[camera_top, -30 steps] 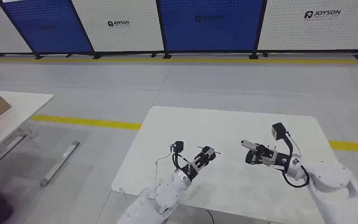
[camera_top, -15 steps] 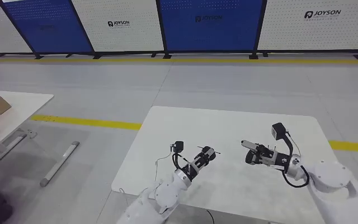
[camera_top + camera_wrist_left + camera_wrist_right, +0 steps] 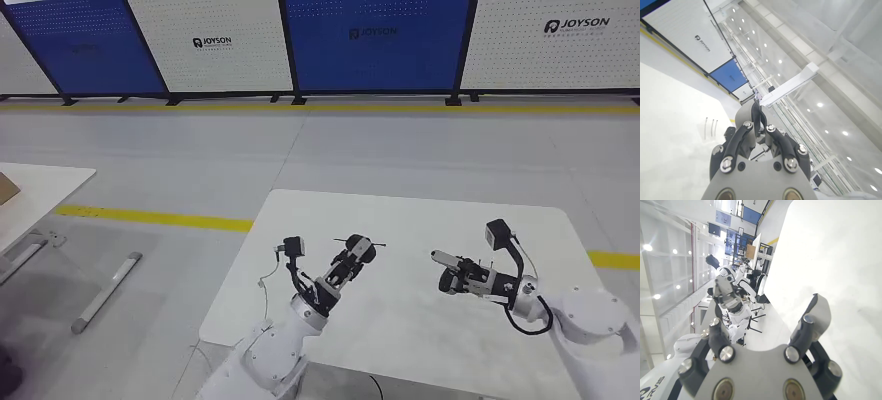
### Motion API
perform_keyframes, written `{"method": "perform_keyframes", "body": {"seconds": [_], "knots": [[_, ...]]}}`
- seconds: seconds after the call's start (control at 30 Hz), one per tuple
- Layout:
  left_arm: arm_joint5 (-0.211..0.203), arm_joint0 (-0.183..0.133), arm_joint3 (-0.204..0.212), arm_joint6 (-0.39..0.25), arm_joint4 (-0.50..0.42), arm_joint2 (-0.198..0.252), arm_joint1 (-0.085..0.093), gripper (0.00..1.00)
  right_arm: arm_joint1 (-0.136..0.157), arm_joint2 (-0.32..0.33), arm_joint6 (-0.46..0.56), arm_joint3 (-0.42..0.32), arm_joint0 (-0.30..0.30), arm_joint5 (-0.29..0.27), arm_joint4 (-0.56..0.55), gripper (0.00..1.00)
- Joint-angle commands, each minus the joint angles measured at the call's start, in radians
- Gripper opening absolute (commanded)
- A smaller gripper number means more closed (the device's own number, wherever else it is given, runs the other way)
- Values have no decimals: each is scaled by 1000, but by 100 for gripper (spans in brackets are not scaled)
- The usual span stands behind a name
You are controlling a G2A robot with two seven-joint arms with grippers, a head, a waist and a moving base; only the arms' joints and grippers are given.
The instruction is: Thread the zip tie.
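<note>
**bolt_head:** ok so where's the zip tie (image 3: 377, 243) at right now?

**rigwatcher:** the left gripper (image 3: 357, 249) has it. It's pinched crosswise at the tips, so a thin dark bit pokes out either side. The whole thing is held up off the table (image 3: 480, 215), over the left half, roughly midway between the near and far edges. On the left wrist cam the fingers (image 3: 743, 115) are pressed tight together on a dark strap.

**bolt_head:** and the other arm?

**rigwatcher:** the right gripper (image 3: 443, 272) is spread wide, and on its own cam you see the floor, the other arm and background gear between its two fingers. It sits over the right half, pointed toward the left gripper. The two are near each other but not touching.

**bolt_head:** anything else lying around?

**rigwatcher:** three thin strips (image 3: 712, 127) lie flat on the table, side by side, out past the left gripper and not far from a corner. They're too thin for me to say what they are, and I can't tell which corner it is either.
</note>
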Motion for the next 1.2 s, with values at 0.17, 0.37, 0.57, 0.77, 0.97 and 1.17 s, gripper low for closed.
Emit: {"method": "perform_keyframes", "body": {"seconds": [0.17, 0.37, 0.57, 0.77, 0.97, 1.17], "knots": [[-17, 68, -118, -38, 50, -39, 12, 0, 0, 0, 0, 0, 0, 0, 0, 100], [88, 44, -55, -21, 100, -10, 6, 0, 0, 0, 0, 0, 0, 0, 0, 100], [186, -64, 175, -25, 103, 68, -13, 0, 0, 0, 0, 0, 0, 0, 0, 100], [204, -140, 338, 2, 59, 123, -33, 0, 0, 0, 0, 0, 0, 0, 0, 100], [122, -140, 301, 22, 65, 117, -34, 0, 0, 0, 0, 0, 0, 0, 0, 100], [42, -52, 67, 62, 148, 78, -20, 0, 0, 0, 0, 0, 0, 0, 0, 100]]}}
